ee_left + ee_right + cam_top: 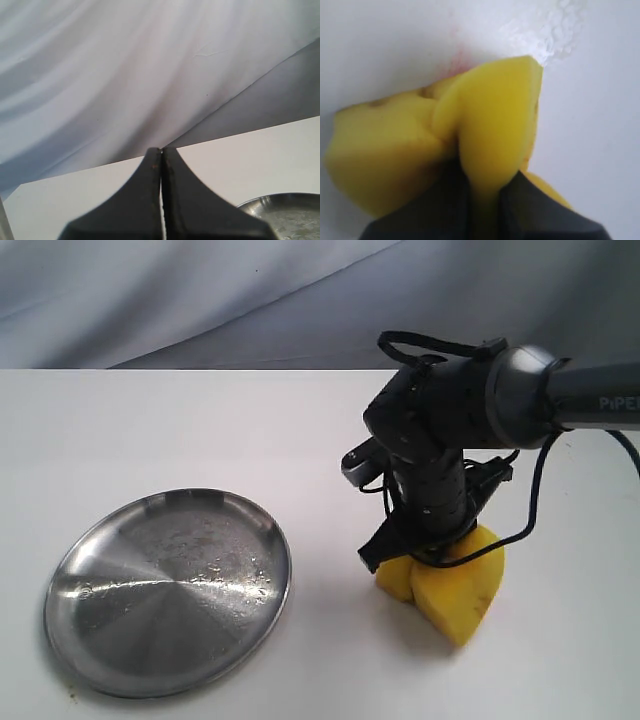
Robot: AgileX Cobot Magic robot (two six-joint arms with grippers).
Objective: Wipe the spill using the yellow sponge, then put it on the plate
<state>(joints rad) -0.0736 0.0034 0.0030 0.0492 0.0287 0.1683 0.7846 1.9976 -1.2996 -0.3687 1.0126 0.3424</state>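
My right gripper is shut on the yellow sponge, which is squeezed into a fold and pressed onto the white table at the right. No amber spill shows; it is either hidden under the sponge or out of view. Only faint pink-red streaks and a wet bubbly patch lie just beyond the sponge. At the left lies the silver plate, with nothing on it. My left gripper is shut on nothing, held above the table near the plate's rim; the exterior view does not show it.
The white table runs back to a grey-blue cloth backdrop. The right arm's black cables loop beside the sponge. Bare table separates plate and sponge.
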